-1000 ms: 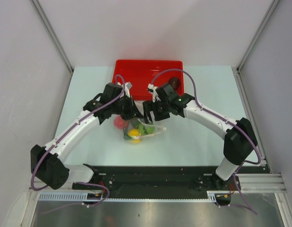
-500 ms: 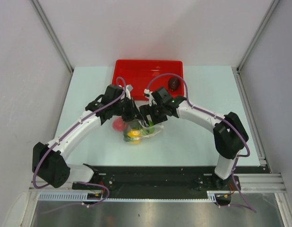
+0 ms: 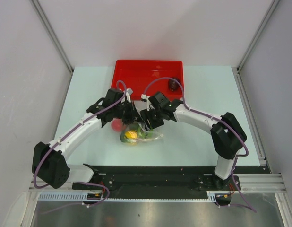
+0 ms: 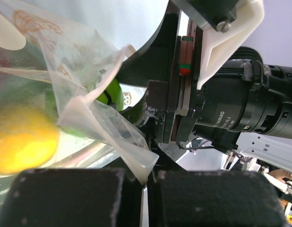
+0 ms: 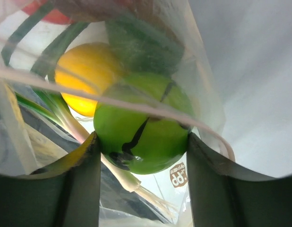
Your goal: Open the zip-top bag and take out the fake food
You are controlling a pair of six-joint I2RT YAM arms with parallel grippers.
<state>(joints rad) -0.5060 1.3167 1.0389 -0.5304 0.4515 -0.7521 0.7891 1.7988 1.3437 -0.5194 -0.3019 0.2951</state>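
Note:
The clear zip-top bag lies on the table between both arms. My left gripper is shut on a fold of the bag's plastic rim. My right gripper reaches into the bag's mouth, its fingers pressed against both sides of the bright green ball. Behind it lie the yellow ball and the green onion with its white stalk. The red ball sits at the bag's left end. A dark maroon piece lies in the red tray.
The red tray stands at the back of the table, just behind both grippers. The two wrists are close together over the bag, and the right arm's camera housing fills the right part of the left wrist view. Grey walls enclose the table.
My right gripper has moved left and down from near the tray into the bag's mouth. The left gripper shifted slightly toward it, and the bag slid a little nearer.

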